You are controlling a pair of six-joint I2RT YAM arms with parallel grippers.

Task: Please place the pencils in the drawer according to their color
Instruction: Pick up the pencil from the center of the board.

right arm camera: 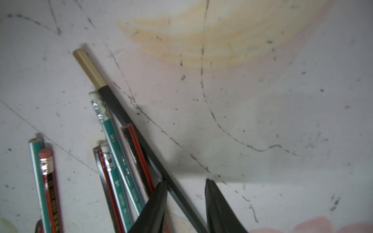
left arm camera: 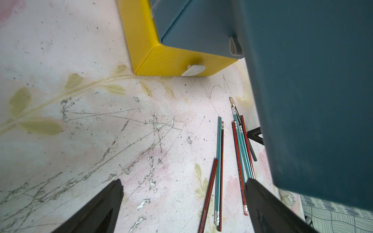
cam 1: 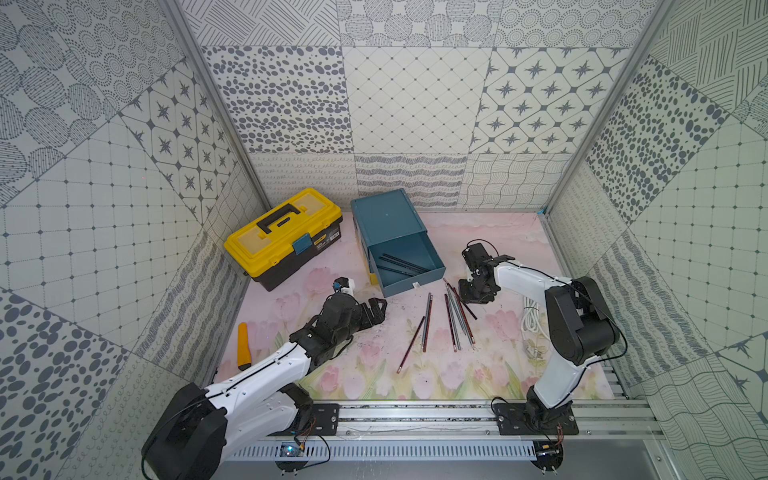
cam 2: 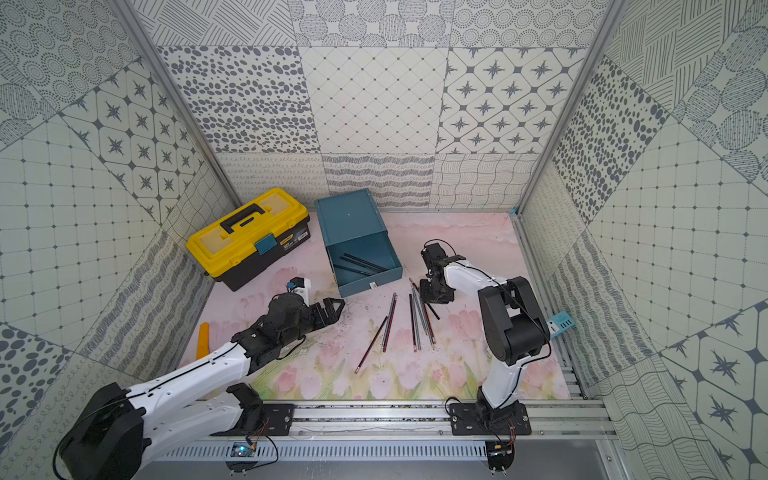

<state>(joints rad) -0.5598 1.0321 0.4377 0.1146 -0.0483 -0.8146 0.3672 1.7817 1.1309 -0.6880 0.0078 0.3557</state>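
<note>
One gripper, the left gripper [cam 1: 376,309], hovers above the bench just left of the drawer's front, its jaws spread wide and holding nothing. The drawer [cam 1: 384,216] has its top tier pulled out, and three black pencils [cam 1: 401,262] already lie inside. In front of that open tier the remaining pencils [cam 1: 453,320] are strewn on the bench, teal ones and red-striped ones. I count roughly eight, though they overlap too much to be sure. Right of the drawer's front corner, the right gripper [right arm camera: 185,181] is down at the bench with its jaws partly apart, straddling the last loose black pencil [right arm camera: 121,115] but not yet pinching it.

The step in hand looks like picking up that black pencil. A red-striped neighbour lies hard against one finger, so the jaws should centre on the black shaft alone. After that, close gently, lift straight up, and lay it alongside the blacks in the top tier.
</note>
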